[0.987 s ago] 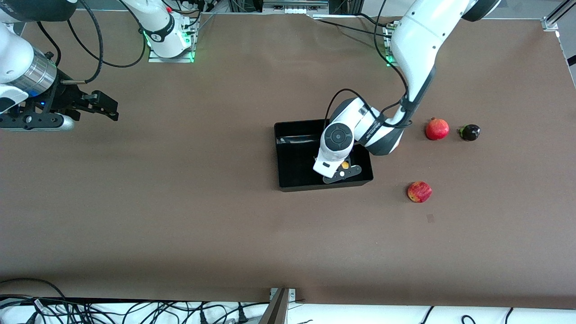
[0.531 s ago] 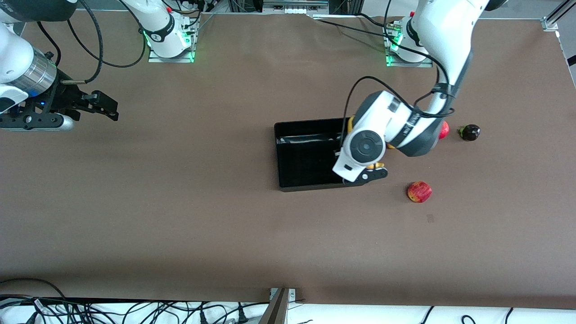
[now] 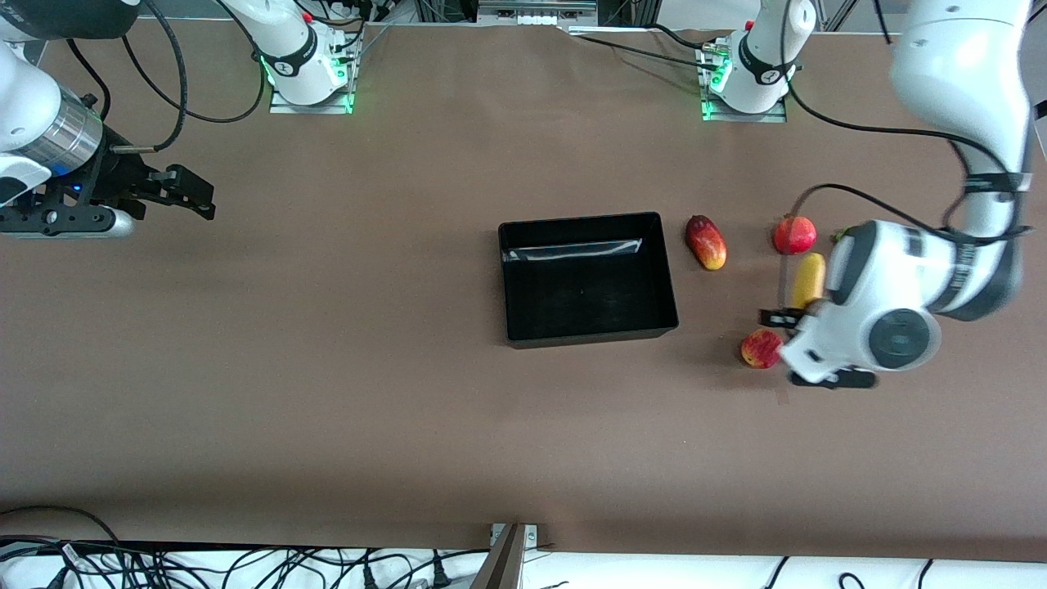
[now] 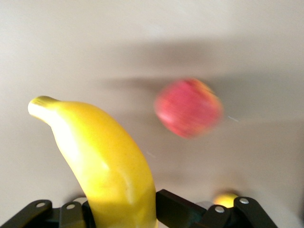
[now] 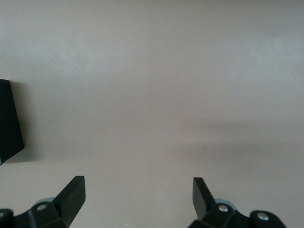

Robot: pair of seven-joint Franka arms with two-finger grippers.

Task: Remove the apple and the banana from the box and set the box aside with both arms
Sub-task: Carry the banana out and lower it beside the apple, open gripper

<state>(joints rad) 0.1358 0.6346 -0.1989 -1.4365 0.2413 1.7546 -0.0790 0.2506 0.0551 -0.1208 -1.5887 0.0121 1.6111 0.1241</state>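
My left gripper (image 3: 806,315) is shut on the long yellow banana (image 3: 808,278) and holds it above the table, between the apple and a crowned red fruit. In the left wrist view the banana (image 4: 102,161) sits between the black fingers (image 4: 183,211), with the streaked red-and-yellow apple (image 4: 189,108) to the upper right of it, blurred. The apple (image 3: 761,349) lies on the table beside the left wrist. The black box (image 3: 511,282) stands mid-table with nothing in it. My right gripper (image 3: 192,196) waits open and empty at the right arm's end; it also shows in the right wrist view (image 5: 137,190).
A dark-red-and-yellow mango-like fruit (image 3: 706,241) lies beside the box toward the left arm's end. A plain red crowned fruit (image 3: 794,235) lies past it. The left arm's wrist (image 3: 891,311) hangs over that end. A black corner (image 5: 8,121) shows in the right wrist view.
My left gripper has swung out from over the box toward the left arm's end, carrying the banana, and now hangs beside the apple. The mango-like fruit has come into view. The right arm has not moved.
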